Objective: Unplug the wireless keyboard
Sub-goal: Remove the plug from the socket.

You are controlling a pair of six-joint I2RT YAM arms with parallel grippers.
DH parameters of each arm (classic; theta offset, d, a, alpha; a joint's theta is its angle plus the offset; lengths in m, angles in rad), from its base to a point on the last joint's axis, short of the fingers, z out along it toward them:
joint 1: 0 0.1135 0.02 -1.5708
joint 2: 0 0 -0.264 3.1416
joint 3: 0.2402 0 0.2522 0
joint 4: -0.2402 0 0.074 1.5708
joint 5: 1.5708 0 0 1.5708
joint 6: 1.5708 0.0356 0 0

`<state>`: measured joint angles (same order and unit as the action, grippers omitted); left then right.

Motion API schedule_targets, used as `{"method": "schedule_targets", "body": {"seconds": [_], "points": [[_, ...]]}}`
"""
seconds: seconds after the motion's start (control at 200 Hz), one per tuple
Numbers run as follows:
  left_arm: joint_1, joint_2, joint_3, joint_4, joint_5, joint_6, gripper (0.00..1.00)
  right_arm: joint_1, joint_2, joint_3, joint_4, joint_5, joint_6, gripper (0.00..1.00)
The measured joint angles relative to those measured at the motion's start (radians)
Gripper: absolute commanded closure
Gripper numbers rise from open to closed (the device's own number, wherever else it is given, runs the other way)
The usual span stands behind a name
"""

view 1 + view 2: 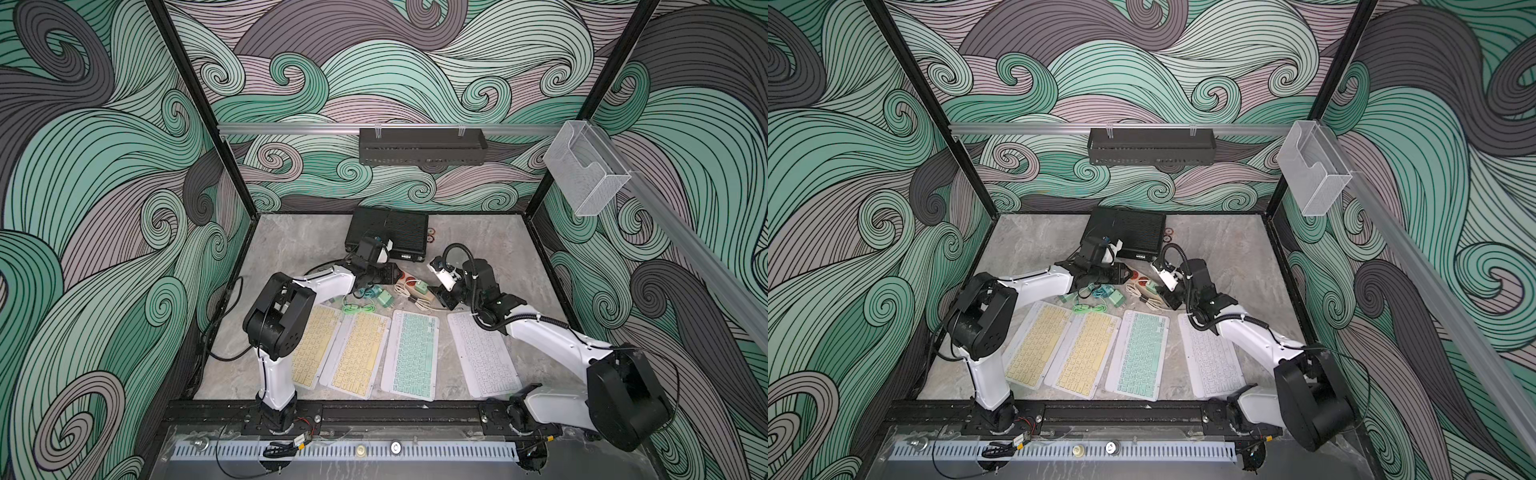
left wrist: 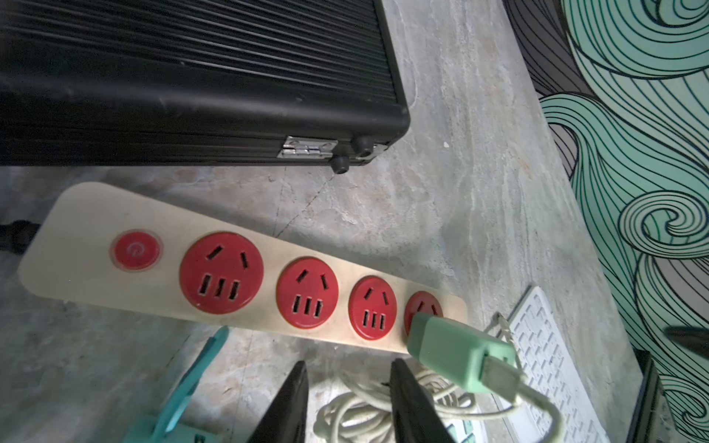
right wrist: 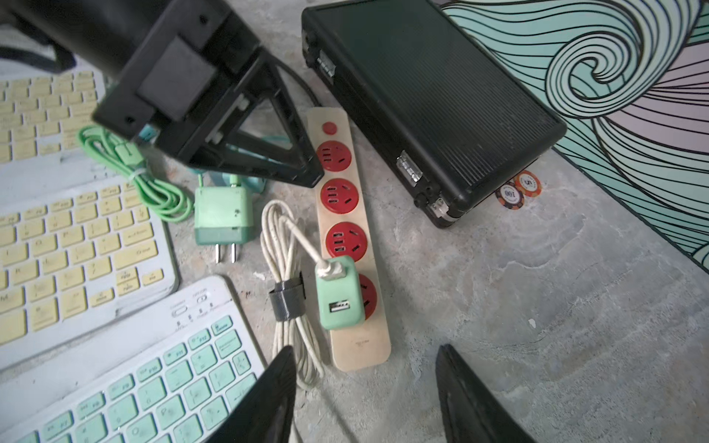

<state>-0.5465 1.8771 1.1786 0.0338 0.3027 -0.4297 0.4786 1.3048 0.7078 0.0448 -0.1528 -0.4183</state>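
the task's thing is the mint green plastic charger block (image 3: 339, 295), plugged into the last red socket of the long beige power strip (image 3: 360, 345). seen in a top view, that socket is at the strip's 4 o'clock end, and the strip lies on the grey stone-look table (image 3: 537, 307) at about 12 o'clock from the teal-keyed keyboard (image 1: 411, 353). a bundled cream cable (image 3: 274, 253) leaves the charger and seems to run toward the white flat keyboard (image 1: 484, 357) at its 5 o'clock, though the far end is hard to make out

the left pincer (image 2: 349, 362) hangs by the strip's middle, near the red sockets, with its fingers apart and nothing between them. the right pincer (image 3: 366, 349) sits at roughly 4 o'clock of the charger, spread wide and empty

what could go wrong, as i judge it: nothing pins the strip, so pulling the charger may lift or drag the whole strip instead of freeing the prongs. a grip that lands on the cream cable rather than the block would strain the usb plug. the block looks smooth and rounded, so a shallow pinch could slip off. a second mint green charger (image 3: 221, 214) lies loose at the strip's 8 o'clock side and could be taken by mistake. a hard pull might also tug the white keyboard along by its lead
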Motion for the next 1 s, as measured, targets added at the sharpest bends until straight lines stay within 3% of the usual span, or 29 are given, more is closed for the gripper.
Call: {"method": "schedule_targets", "body": {"seconds": [0.52,0.841,1.001], "points": [[0.000,0.092,0.029,-0.012,0.047,-0.002,0.67,0.000,0.128,0.045,-0.070,-0.072,-0.037,0.34],[0.000,0.102,0.039,-0.011,0.069,-0.019,0.67,0.005,0.279,0.220,-0.128,-0.040,-0.026,0.33],[0.000,0.140,0.065,-0.011,0.083,-0.033,0.68,0.011,0.322,0.248,-0.150,-0.019,-0.034,0.42]]}}
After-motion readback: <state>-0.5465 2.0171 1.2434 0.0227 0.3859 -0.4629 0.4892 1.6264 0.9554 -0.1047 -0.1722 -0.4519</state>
